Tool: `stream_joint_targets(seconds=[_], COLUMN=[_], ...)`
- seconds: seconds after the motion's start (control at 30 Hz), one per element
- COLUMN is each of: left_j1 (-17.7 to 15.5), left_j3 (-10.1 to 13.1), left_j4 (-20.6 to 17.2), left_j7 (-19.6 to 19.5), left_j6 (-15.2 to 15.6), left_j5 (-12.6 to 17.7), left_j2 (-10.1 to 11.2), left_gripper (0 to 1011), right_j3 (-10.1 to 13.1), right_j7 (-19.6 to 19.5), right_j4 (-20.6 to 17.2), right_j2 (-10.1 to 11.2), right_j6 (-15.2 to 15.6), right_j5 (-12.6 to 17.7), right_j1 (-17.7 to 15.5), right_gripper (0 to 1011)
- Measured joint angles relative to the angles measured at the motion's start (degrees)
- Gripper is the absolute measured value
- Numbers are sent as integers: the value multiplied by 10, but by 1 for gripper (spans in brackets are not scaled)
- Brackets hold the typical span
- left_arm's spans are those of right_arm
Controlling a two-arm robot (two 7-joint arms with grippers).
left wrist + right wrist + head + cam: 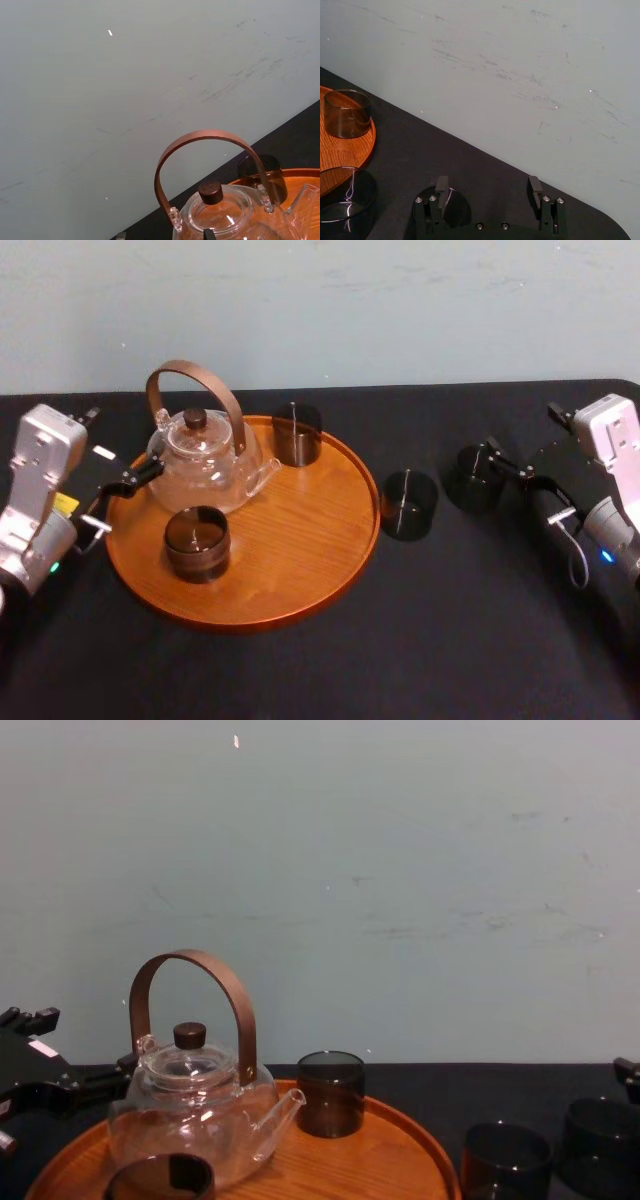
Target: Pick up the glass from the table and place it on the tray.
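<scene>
Black-fingered and spread wide at the right gripper (488, 186), with the glass (474, 480) on the table (450, 640) just ahead but off-centre, risks tipping it on closing or shoving it into the second glass (408, 505) beyond, short of the tray (300, 570), with the left gripper (120, 498) parked, also spread, farthest off.

Soft even light glints on the teapot (205, 465).

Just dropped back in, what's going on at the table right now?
The right gripper is open beside the outer glass on the table. The glass sits by one finger, not between them, and nothing is lifted. A second glass stands next to the tray, which holds a teapot, a back glass and a front glass. The left gripper sits by the teapot.
</scene>
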Motion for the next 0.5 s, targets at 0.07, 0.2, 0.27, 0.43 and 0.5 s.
stream_joint_targets(seconds=[0.07,0.2,0.27,0.43,0.5], left_j1=[0,0,0,0,0], left_j3=[0,0,0,0,0], left_j4=[0,0,0,0,0], left_j7=[0,0,0,0,0], left_j6=[0,0,0,0,0], left_j5=[0,0,0,0,0], left_j2=[0,0,0,0,0], left_gripper=[1001,1001,1001,1001,1001], right_j3=[0,9,11,14,17], right_j7=[0,26,32,45,53], right_j4=[0,1,-3,-18,-25], right_j2=[0,-1,-1,3,3], right_j6=[0,-9,-14,-19,-19], right_j5=[0,14,14,9,10], right_j1=[0,-5,-9,-22,-27], right_gripper=[1002,1002,1002,1002,1002])
